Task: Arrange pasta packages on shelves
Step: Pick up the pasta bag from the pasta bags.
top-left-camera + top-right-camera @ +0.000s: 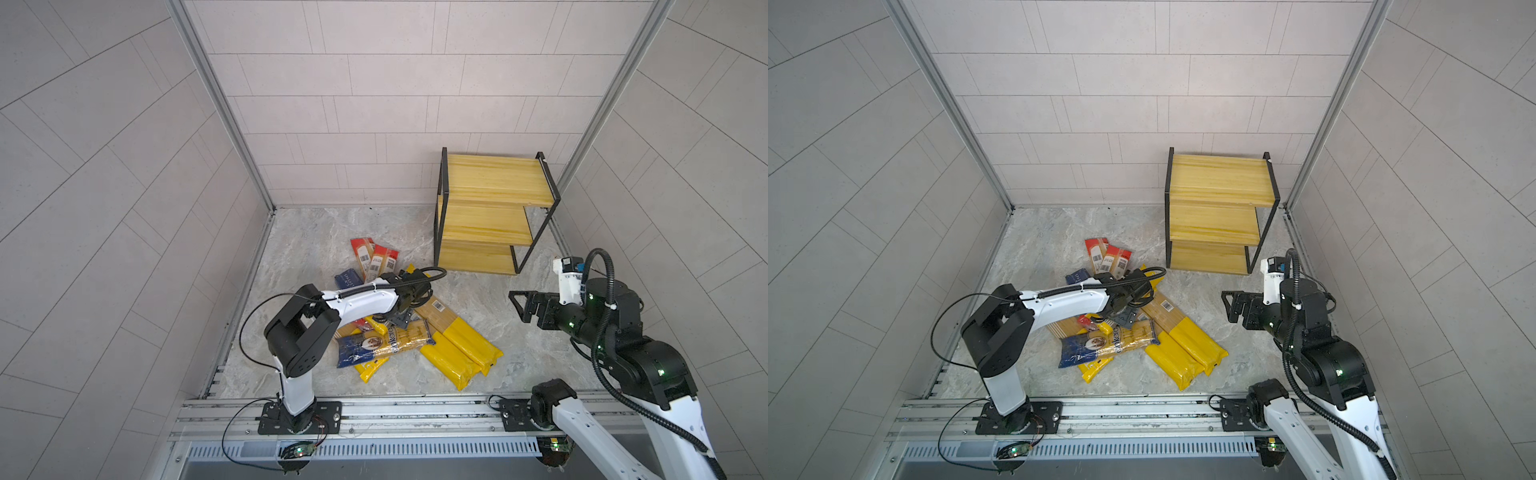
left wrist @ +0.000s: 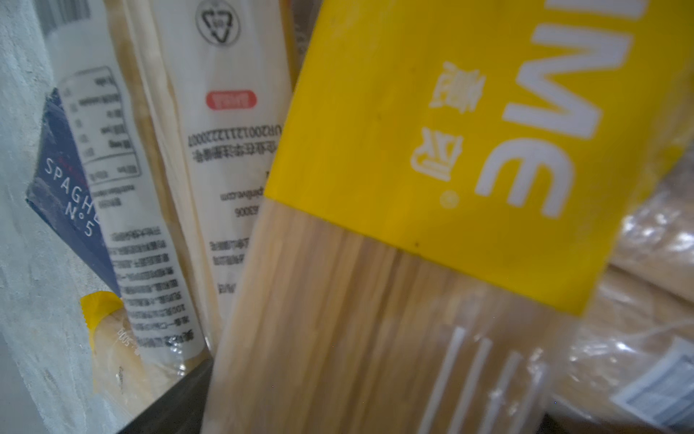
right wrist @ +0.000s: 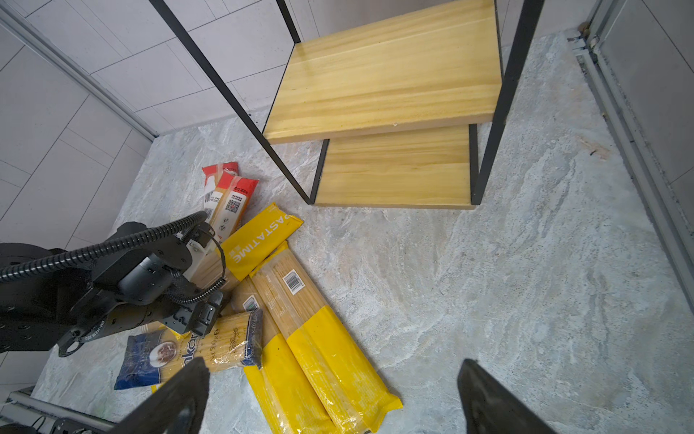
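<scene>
Lower centre of both top views, on the marble top (image 1: 519, 361): pile of packs (image 1: 415, 332), some nine, crossed and overlapped.
- Red trio (image 1: 376, 259): upper edge of the pile.
- Yellow pair (image 1: 461, 353): side by side, lower right of the pile.
- Blue pack (image 1: 357, 349): lower left, lying over others.

Upper right of centre: rack (image 1: 494, 183), three stepped boards, all bare; its lower left corner stands near the pile.

Left claw (image 1: 399, 319): down on the middle of the pile, over the PASTATIME pack (image 3: 259, 240). Jaws spread wide. The left wrist view shows that pack close beneath, with a dark finger (image 2: 169, 406) beside it; no clamp on it is visible.

Right claw (image 1: 518, 306): right of the pile, clear of it, held above the marble top. Jaws wide apart, nothing between them.

Progress, as judged: none shelved. A first pick looks to be starting, and every pack is left to move.
</scene>
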